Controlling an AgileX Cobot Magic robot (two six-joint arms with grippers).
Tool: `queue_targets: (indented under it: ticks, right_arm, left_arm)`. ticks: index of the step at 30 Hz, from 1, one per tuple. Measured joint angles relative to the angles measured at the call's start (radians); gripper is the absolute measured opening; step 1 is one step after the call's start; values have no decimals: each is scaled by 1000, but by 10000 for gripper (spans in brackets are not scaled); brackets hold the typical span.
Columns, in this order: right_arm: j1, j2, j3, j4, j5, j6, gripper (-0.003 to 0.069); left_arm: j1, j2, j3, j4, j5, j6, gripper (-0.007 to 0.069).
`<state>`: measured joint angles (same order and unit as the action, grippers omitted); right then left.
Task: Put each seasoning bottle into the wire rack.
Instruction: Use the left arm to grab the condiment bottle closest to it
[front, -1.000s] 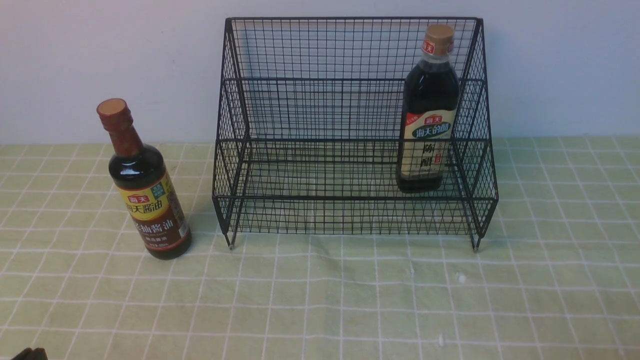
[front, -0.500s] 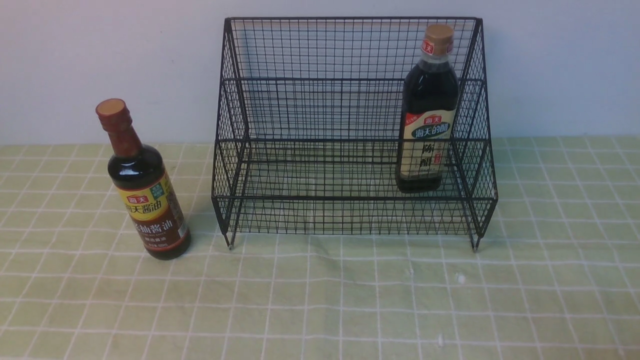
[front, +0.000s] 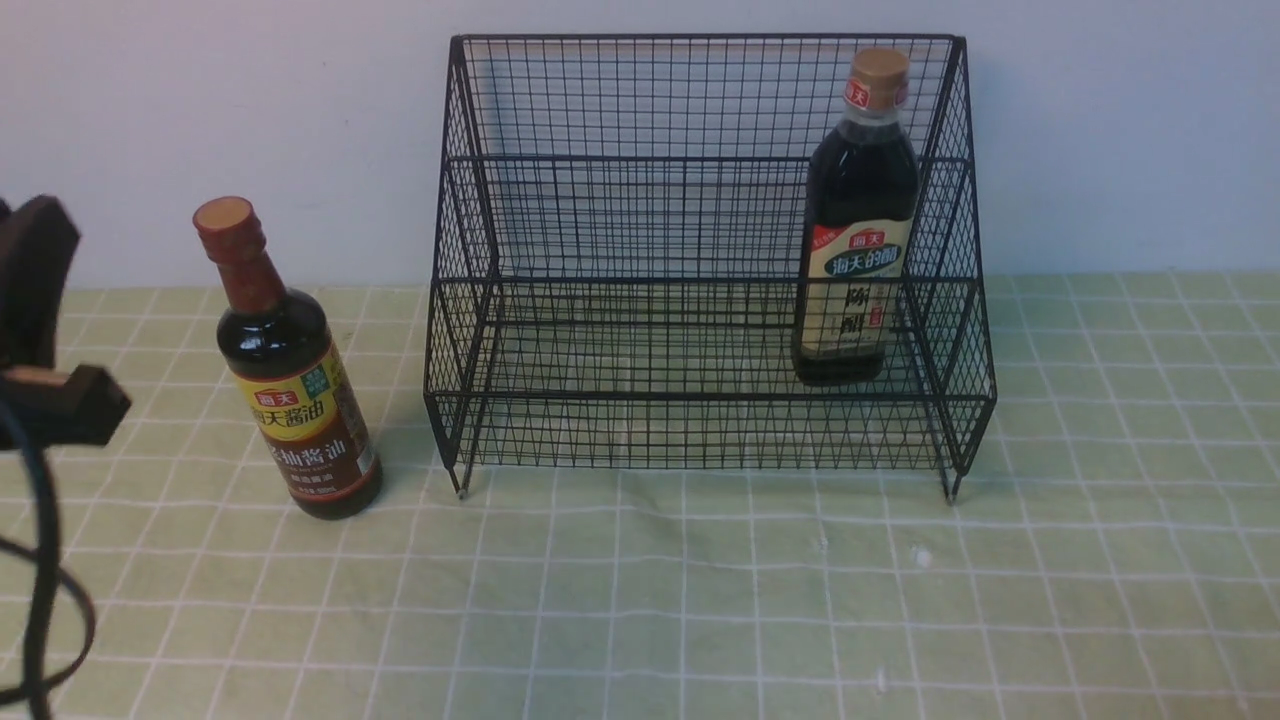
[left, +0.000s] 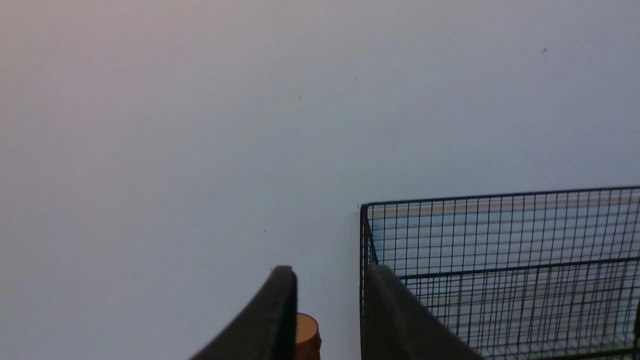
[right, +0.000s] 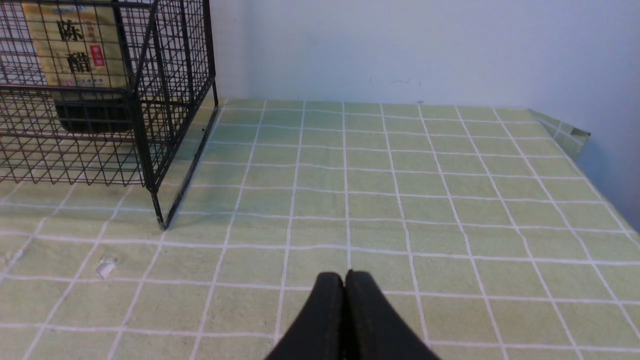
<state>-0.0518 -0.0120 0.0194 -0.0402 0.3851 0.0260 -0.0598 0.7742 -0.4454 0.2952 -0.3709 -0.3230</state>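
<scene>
The seasoning bottles are pictured apart in the front view. The slim bottle (front: 290, 385), capped in red-brown, is seen upright on the counter (front: 700, 600) at centre left of the frame, outside the wire rack (front: 620, 200) and just beside its lower left corner. The broader bottle (front: 858, 230), capped in tan, is seen upright inside the rack at the right of the frame, close against the sloping side; which step bears it cannot be told. The left end effector (left: 327, 300) is shown with its fingers parted and nothing gripped, at the left edge of the front view; in the left wrist view, the slim bottle's cap is framed low between them. The right end effector (right: 345, 280) is shown with its fingers pressed together, empty, above the checked cloth.
</scene>
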Motion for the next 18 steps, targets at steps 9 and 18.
queue_targets:
  ticks: [9, 18]
  right_arm:
    - [0, 0, 0, 0, 0, 0, -15]
    - [0, 0, 0, 0, 0, 0, -15]
  left_arm:
    - [0, 340, -186, 9, 1, -6, 556]
    - [0, 591, -303, 9, 0, -4, 605]
